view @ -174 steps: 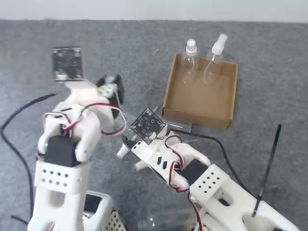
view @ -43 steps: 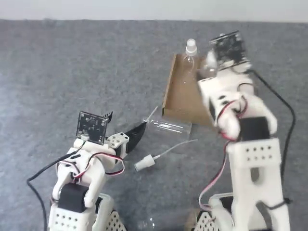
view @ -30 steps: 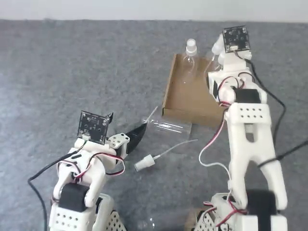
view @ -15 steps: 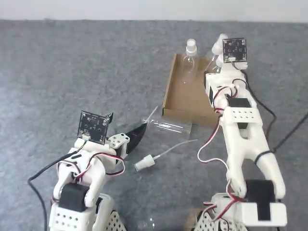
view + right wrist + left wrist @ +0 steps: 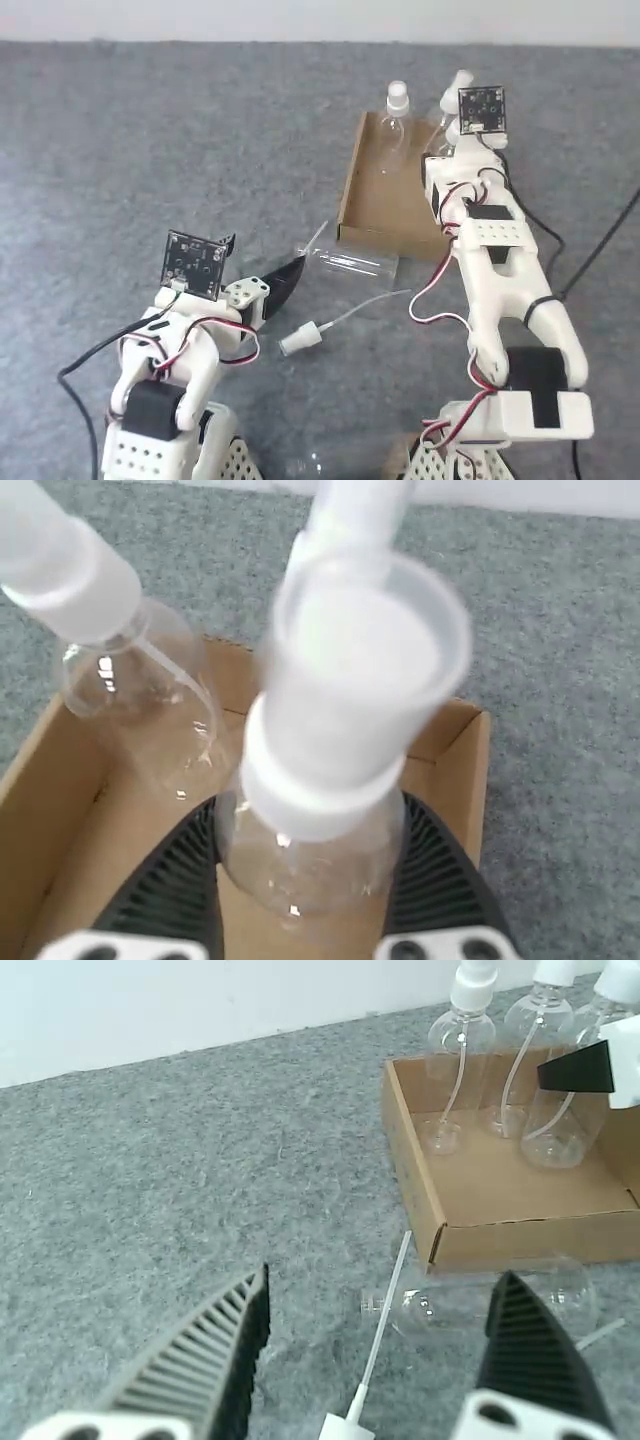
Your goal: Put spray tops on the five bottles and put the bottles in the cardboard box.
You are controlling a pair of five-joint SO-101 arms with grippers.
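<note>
My right gripper [image 5: 310, 865] is shut on a clear bottle [image 5: 335, 740] with a white spray top, upright inside the cardboard box [image 5: 350, 195] near its far right corner. Two more capped bottles [image 5: 458, 1055] [image 5: 527, 1045] stand along the box's far wall. A clear bottle without a top [image 5: 350, 266] lies on the carpet against the box's near wall, and a loose spray top [image 5: 303, 338] with its tube lies just in front of it. My left gripper [image 5: 383, 1280] hangs open above the carpet, short of the lying bottle [image 5: 480, 1300] and the spray top [image 5: 368, 1360].
Grey carpet covers the table. The right arm [image 5: 495, 250] stretches over the box's near right side. Another clear bottle [image 5: 310, 465] sits at the near edge between the arm bases.
The right arm rose from the middle of the carpet, carried a capped bottle over the box and lowered it at the far right corner. The left arm came down and has since kept still.
</note>
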